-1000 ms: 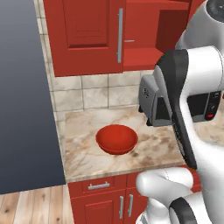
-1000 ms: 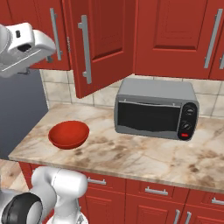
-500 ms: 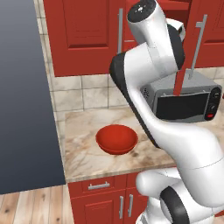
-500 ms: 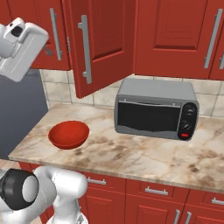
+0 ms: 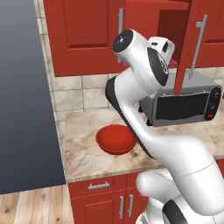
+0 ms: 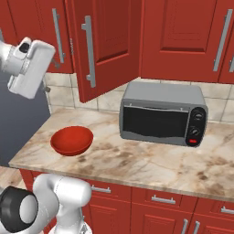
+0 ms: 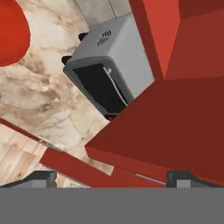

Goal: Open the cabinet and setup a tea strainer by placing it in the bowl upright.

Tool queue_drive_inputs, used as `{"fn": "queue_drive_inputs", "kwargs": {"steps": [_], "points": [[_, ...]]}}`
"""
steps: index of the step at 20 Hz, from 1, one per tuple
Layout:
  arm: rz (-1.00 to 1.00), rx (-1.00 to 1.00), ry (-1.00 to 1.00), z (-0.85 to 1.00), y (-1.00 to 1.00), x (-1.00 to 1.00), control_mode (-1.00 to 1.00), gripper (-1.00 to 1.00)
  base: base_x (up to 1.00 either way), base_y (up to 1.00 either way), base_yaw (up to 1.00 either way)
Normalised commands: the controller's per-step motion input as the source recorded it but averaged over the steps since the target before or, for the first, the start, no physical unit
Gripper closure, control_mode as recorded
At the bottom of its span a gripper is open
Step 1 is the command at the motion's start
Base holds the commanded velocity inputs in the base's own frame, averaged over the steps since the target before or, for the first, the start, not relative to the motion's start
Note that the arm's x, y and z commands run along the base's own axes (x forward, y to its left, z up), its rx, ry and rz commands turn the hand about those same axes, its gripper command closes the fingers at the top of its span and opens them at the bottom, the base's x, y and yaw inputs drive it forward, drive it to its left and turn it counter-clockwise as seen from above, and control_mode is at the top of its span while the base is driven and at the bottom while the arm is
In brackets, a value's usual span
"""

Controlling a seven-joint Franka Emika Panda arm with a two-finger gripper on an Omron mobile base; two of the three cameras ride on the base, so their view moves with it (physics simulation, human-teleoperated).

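Observation:
The cabinet [image 5: 83,30] has one door [image 6: 109,45] swung open, and its long silver handle [image 6: 89,51] faces the room. The dark inside [image 5: 173,26] shows behind the door edge. The tea strainer is hidden from view. On the marble counter, toward the left, sits the red bowl [image 5: 116,139] [image 6: 71,140] with nothing in it. My gripper [image 7: 112,177] hangs high beside the open door and looks down along it, open, its fingertips [image 7: 41,177] far apart with nothing between them. The white hand [image 6: 29,68] is up at the left, well above the bowl [image 7: 11,35].
A grey toaster oven [image 6: 162,114] [image 7: 105,70] stands on the counter [image 6: 137,160] right of the bowl, under the open door. A dark tall panel [image 5: 24,96] bounds the counter on the left. Lower red cupboards with drawers [image 6: 164,201] run below.
The arm has swung left and lower, uncovering the front of the toaster oven. The hand has tilted and come a little lower. Bowl, oven and door have not moved.

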Motion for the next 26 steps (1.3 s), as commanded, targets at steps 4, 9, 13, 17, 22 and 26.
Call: {"fn": "queue_drive_inputs", "kwargs": {"steps": [4, 9, 13, 17, 22, 26], "points": [[0.0, -0.16, 0.1, -0.08, -0.29, 0.06, -1.0, -1.0, 0.0, 0.0, 0.0], [0.0, -0.23, 0.18, 0.01, -0.01, 0.04, -1.0, -1.0, 0.0, 0.0, 0.0], [-0.09, -0.2, 0.18, 0.07, -0.04, 0.0, -1.0, -1.0, 0.0, 0.0, 0.0], [-0.15, -0.15, 0.2, 0.05, -0.18, 0.03, -1.0, -1.0, 0.0, 0.0, 0.0], [-0.15, -0.09, 0.2, 0.01, -0.24, 0.25, -1.0, -1.0, 0.0, 0.0, 0.0], [-0.13, -0.03, 0.19, 0.0, -0.2, 0.36, -1.0, -1.0, 0.0, 0.0, 0.0]]}}
